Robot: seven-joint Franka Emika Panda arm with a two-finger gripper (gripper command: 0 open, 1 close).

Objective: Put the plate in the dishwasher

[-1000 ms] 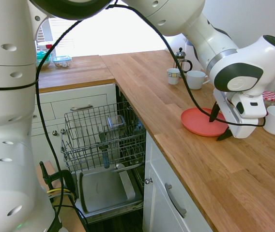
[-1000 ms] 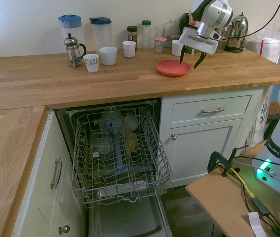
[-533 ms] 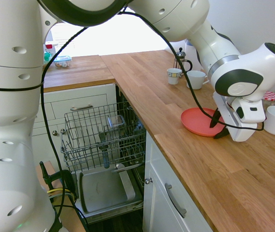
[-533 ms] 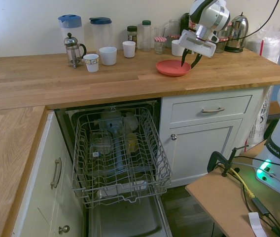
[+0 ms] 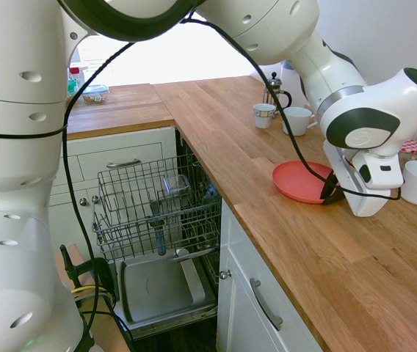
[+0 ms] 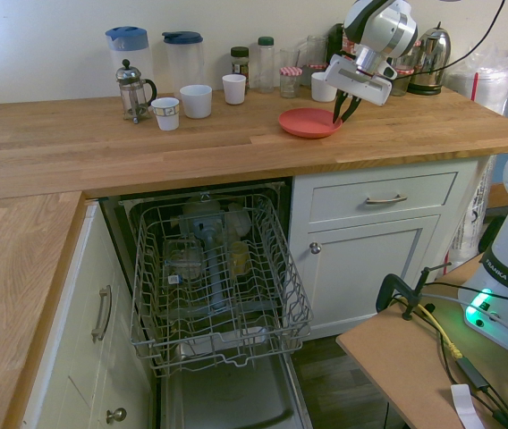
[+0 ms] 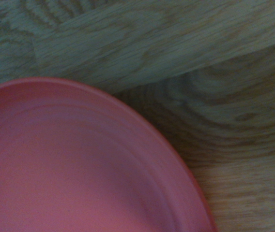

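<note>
Now nudged slightly across the wooden surface [image 6: 236,147], the coral-red plate [image 6: 303,123] lies beside the narrowed fingers [image 6: 341,114], whose grip on its rim one cannot tell, leaving the lift toward the dishwasher [image 6: 221,335] apparently still ahead.

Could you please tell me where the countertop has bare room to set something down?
Bare wood lies on the countertop between the patterned cup and the red plate, and right of the plate in the second exterior view. It is crowded along the wall, with mugs, jars and pitchers.
</note>
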